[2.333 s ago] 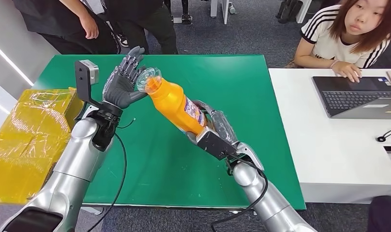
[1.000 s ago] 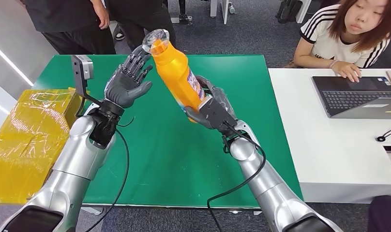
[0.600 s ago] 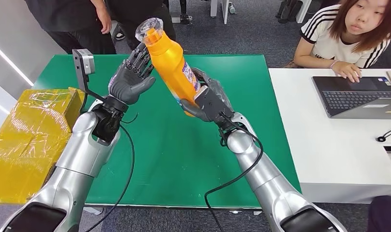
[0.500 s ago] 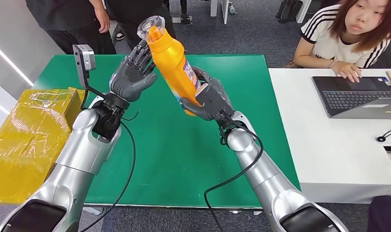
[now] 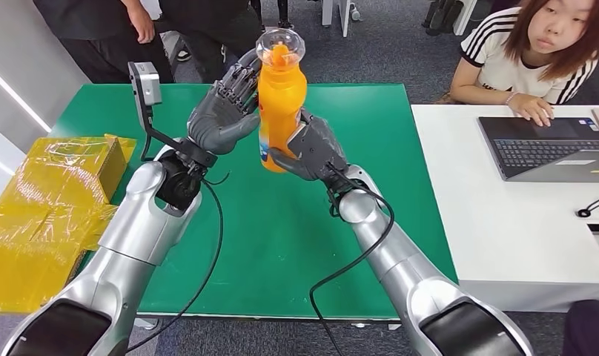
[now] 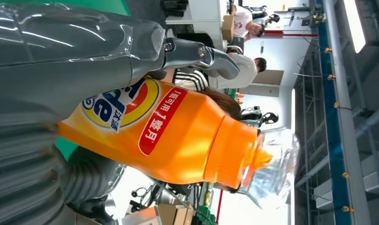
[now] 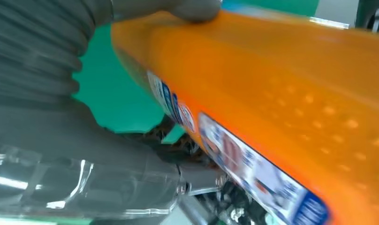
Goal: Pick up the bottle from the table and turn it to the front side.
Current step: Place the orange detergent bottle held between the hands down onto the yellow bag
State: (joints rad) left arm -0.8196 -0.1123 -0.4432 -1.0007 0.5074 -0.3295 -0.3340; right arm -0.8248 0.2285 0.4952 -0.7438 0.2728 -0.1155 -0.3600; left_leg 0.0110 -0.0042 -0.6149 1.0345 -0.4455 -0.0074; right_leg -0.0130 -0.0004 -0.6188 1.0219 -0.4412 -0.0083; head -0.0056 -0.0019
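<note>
**Camera placement**

Head view: high on the body, facing forward and down over the green worktop; both arms entering from below, people beyond the far edge. Left wrist view: turned on its side, very close behind the left hand, looking past it at the orange bottle toward a room and ceiling. Right wrist view: closer still, blurred, pressed against the bottle's side. Shared by all three: the bottle.
</note>
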